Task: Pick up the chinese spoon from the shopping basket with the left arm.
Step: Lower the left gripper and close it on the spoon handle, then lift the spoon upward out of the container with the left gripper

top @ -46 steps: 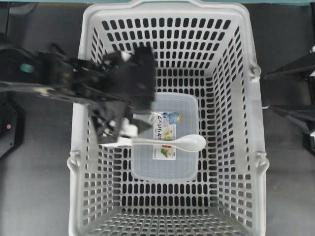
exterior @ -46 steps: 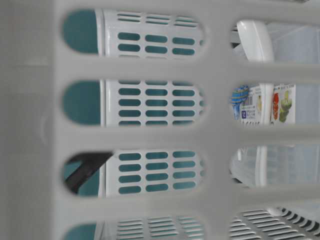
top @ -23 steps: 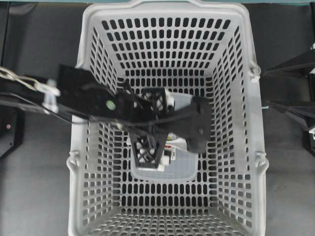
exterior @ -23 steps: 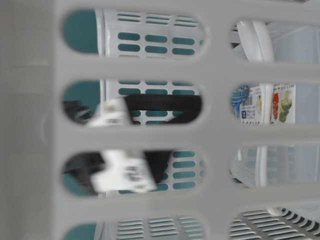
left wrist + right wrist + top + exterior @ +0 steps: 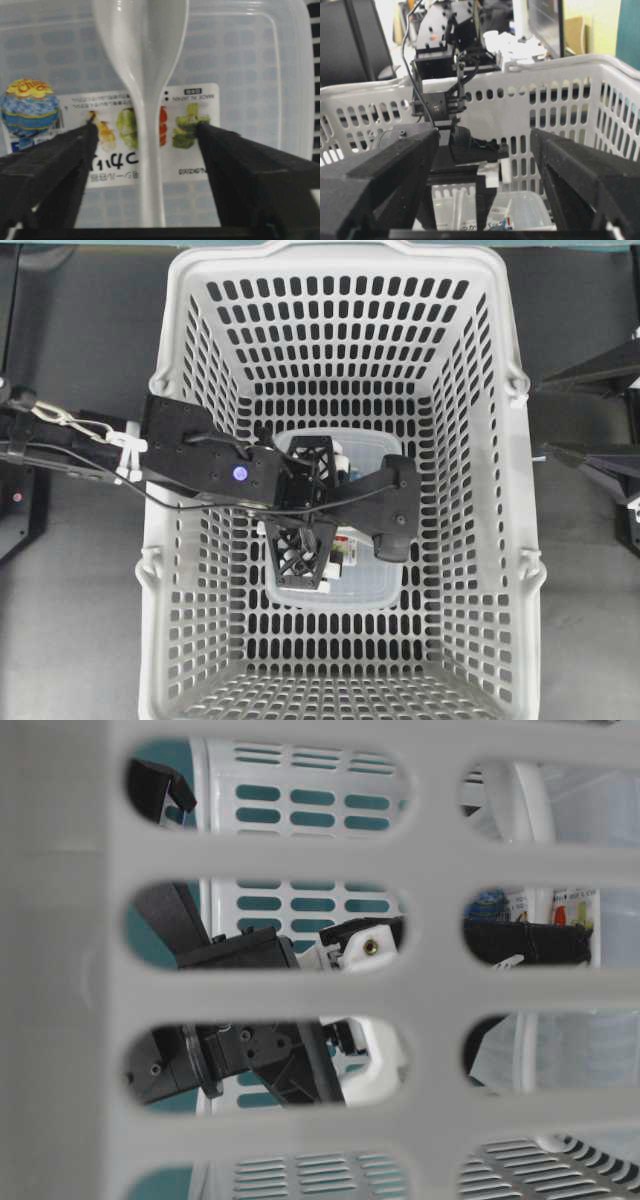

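The white chinese spoon lies on the lid of a clear container inside the grey shopping basket. My left gripper is lowered over it and open. The spoon's handle runs between the two black fingers, with a gap on each side. From overhead the left arm covers the spoon, and its gripper hangs above the container. Outside the basket's right wall, my right gripper is open with nothing in it.
The basket's slotted walls rise all around the left arm. The container's colourful label sits under the spoon handle. The right arm's fingers stay beside the basket's right rim, above the dark table.
The left arm has swung from the basket's left side to over the container and dropped down, hiding the spoon from above. Its jaws have narrowed a little. The right arm has not moved.
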Tool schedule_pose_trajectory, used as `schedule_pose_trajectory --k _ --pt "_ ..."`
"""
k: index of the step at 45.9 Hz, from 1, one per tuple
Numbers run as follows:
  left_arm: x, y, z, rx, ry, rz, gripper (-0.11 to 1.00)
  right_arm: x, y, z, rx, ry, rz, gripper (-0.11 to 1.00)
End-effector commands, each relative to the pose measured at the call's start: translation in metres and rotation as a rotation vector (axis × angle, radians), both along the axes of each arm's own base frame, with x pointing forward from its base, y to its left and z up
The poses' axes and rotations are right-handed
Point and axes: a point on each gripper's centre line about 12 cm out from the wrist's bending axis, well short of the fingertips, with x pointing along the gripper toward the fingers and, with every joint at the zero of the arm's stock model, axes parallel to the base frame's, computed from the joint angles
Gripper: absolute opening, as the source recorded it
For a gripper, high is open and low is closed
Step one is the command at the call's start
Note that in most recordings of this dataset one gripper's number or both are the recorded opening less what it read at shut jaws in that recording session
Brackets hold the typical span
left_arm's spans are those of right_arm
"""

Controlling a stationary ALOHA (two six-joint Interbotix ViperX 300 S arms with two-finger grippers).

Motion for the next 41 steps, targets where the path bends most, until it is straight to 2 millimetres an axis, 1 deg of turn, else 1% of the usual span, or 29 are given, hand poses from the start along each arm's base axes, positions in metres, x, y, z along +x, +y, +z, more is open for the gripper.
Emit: schedule_pose_trajectory --k 1,5,6,7,10,12,20,21,26,27,31,35,37,41 --pt "0.0 0.0 0.002 0.007 -0.01 -0.012 0.72 0.002 -0.001 0.005 0.001 -0.011 -0.005 0.72" --pt "0.001 -0.001 0.006 0.006 -0.016 -0.012 0.53 0.002 -0.001 0.004 0.001 -0.011 -0.004 0.72" --pt "0.001 0.0 0.01 0.006 -0.022 -0.013 0.43 0.002 -0.001 0.003 0.001 -0.008 -0.004 0.72" --pt "0.001 0.0 0.012 0.006 -0.028 -0.013 0.37 0.002 -0.001 0.004 0.001 -0.008 -0.004 0.72" --pt "0.001 0.001 0.027 0.003 -0.062 -0.01 0.19 0.002 -0.001 0.003 0.001 -0.006 -0.004 0.72" --pt "0.001 0.001 0.037 -0.001 -0.084 -0.009 0.12 0.001 -0.001 0.003 0.001 -0.008 -0.004 0.72" --pt "-0.005 0.005 0.093 -0.005 -0.153 0.002 0.12 0.001 -0.001 0.002 0.001 -0.006 -0.004 0.72" --pt "-0.006 0.006 0.105 -0.005 -0.164 0.003 0.12 0.001 -0.001 0.002 0.003 -0.006 -0.005 0.72" --pt "-0.014 0.004 0.148 -0.011 -0.195 0.006 0.12 0.001 -0.001 0.003 0.003 -0.008 -0.005 0.72" --pt "-0.017 0.003 0.162 -0.013 -0.205 0.01 0.12 0.001 -0.001 0.003 0.003 -0.008 -0.004 0.72" --pt "-0.024 0.004 0.192 -0.016 -0.218 0.016 0.12 0.001 -0.001 0.003 0.001 -0.008 -0.005 0.72" --pt "-0.028 0.007 0.211 -0.019 -0.211 0.029 0.12 0.001 -0.001 0.003 0.003 -0.009 -0.004 0.72" --pt "-0.028 0.007 0.216 -0.019 -0.208 0.03 0.12 0.001 -0.001 0.003 0.003 -0.009 -0.005 0.72" --pt "-0.024 0.007 0.216 -0.018 -0.187 0.036 0.12 0.001 -0.001 0.003 0.003 -0.008 -0.005 0.72"
